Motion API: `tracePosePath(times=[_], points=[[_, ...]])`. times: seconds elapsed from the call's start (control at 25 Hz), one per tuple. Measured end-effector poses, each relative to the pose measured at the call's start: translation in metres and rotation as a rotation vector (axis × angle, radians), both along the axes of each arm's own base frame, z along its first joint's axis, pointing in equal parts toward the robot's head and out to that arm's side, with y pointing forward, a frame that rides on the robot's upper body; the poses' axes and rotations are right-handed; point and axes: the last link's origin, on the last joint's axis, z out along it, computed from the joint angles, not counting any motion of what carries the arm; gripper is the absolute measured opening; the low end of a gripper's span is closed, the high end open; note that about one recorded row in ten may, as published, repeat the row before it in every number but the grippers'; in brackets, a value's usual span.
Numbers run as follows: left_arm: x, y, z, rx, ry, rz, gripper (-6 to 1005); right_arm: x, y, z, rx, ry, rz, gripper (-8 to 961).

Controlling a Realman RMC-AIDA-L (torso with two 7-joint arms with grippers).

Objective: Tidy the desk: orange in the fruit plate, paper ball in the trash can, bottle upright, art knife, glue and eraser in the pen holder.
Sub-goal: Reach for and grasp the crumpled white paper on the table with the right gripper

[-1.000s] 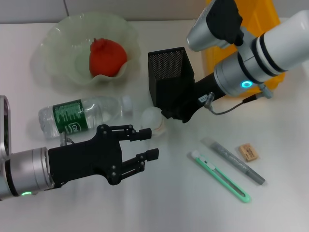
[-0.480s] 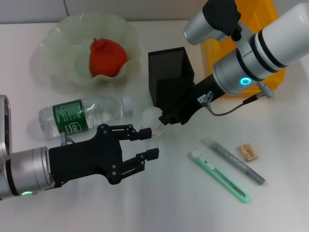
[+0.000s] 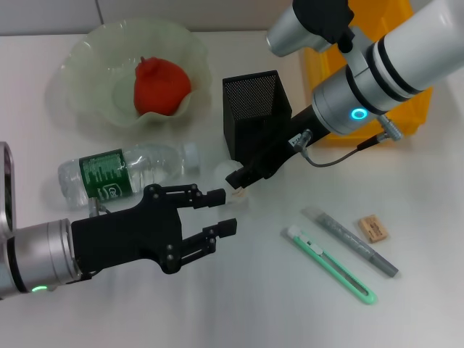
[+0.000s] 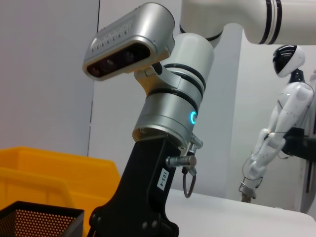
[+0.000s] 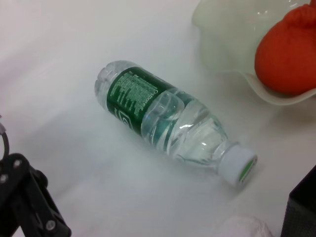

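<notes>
Head view: my right gripper [image 3: 241, 179] sits at the paper ball [image 3: 224, 172] beside the pen holder [image 3: 255, 116]; its grip I cannot tell. My left gripper [image 3: 220, 212] hovers open nearby; collision risk.

Right wrist view: bottle [image 5: 170, 125] lies flat, could roll if nudged.

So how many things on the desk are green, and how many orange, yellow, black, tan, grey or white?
Green: 3 (fruit plate, bottle, art knife)
Orange: 1 (orange)
Yellow: 1 (trash can)
Black: 1 (pen holder)
Tan: 1 (eraser)
Grey: 1 (glue)
White: 1 (paper ball)
Total: 9
</notes>
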Motion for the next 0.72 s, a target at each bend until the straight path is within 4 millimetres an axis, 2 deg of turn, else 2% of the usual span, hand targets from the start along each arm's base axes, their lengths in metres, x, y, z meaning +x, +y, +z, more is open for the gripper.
tracePosePath(times=[0.16, 0.4, 0.6, 0.72], points=[[-0.001, 0.0, 0.002, 0.012, -0.009, 0.011, 428, 0.0, 0.001, -0.003, -0.001, -0.004, -0.006, 500], [0.0, 0.001, 0.002, 0.013, -0.01, 0.01, 428, 0.003, 0.003, -0.015, -0.004, -0.03, -0.022, 696], [0.0, 0.001, 0.001, 0.013, -0.011, 0.011, 428, 0.004, 0.004, -0.019, 0.011, -0.039, -0.013, 746], [0.0, 0.001, 0.001, 0.012, -0.01, 0.011, 428, 0.004, 0.006, -0.019, 0.023, -0.038, -0.01, 741]])
